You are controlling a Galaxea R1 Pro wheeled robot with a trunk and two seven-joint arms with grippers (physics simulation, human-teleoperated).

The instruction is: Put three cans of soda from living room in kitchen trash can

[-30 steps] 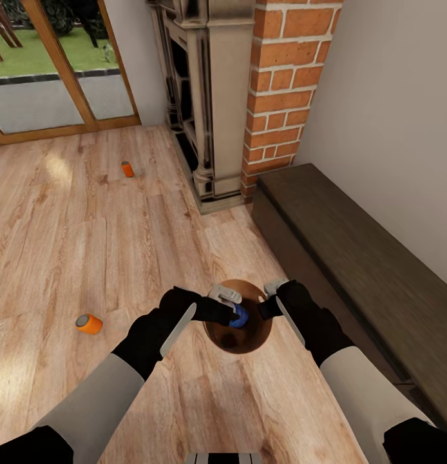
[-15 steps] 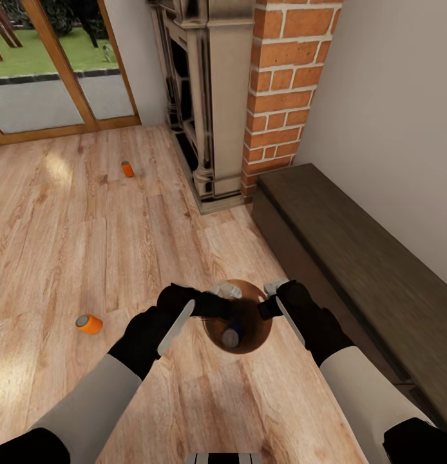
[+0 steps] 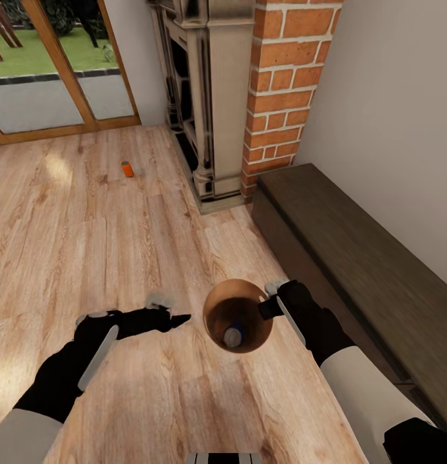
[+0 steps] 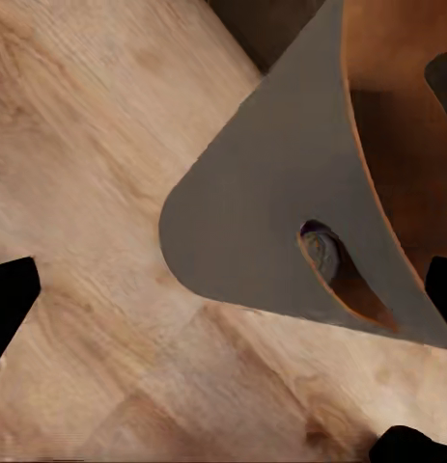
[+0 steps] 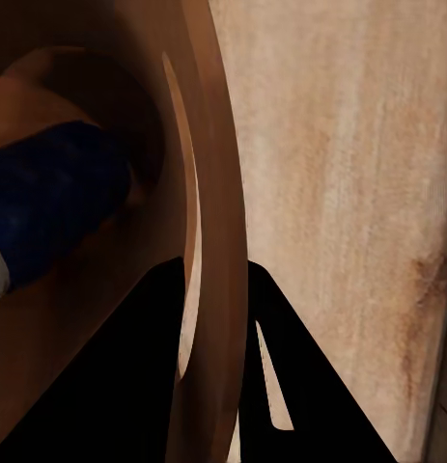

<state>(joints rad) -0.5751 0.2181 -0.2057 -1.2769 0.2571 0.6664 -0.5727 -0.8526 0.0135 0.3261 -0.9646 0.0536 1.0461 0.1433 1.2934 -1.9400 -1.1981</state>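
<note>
The tash can [image 3: 214,322] is held above the light wood floor [image 3: 88,245] of the living room, its brown inside open to the head view. At its bottom lies the dark blue can of soda [image 3: 233,336], silvery top showing; the right wrist view shows its blue side [image 5: 54,203] against the brown inner wall.

The right pincer [image 3: 270,303] grips the bin's rim on the side toward the long low dark cabinet [image 3: 359,258]. In the right wrist view its two black fingers [image 5: 281,376] sit on either side of the thin wall [image 5: 218,241], closed narrow on it.

The left pincer [image 3: 162,317] hovers over bare floor just beside the bin, apart from it. Its fingers look spread, though the head view blurs them, so I cannot tell for sure. The left wrist view shows the bin's grey outer wall [image 4: 262,212] with a slot handle cut-out [image 4: 344,275].

One orange can of soda [image 3: 127,169] stands well away on the floor, nearer the wood-framed glass doors [image 3: 56,77] and the carved fireplace [image 3: 198,96] beside the red-brick chimney [image 3: 281,84].
</note>
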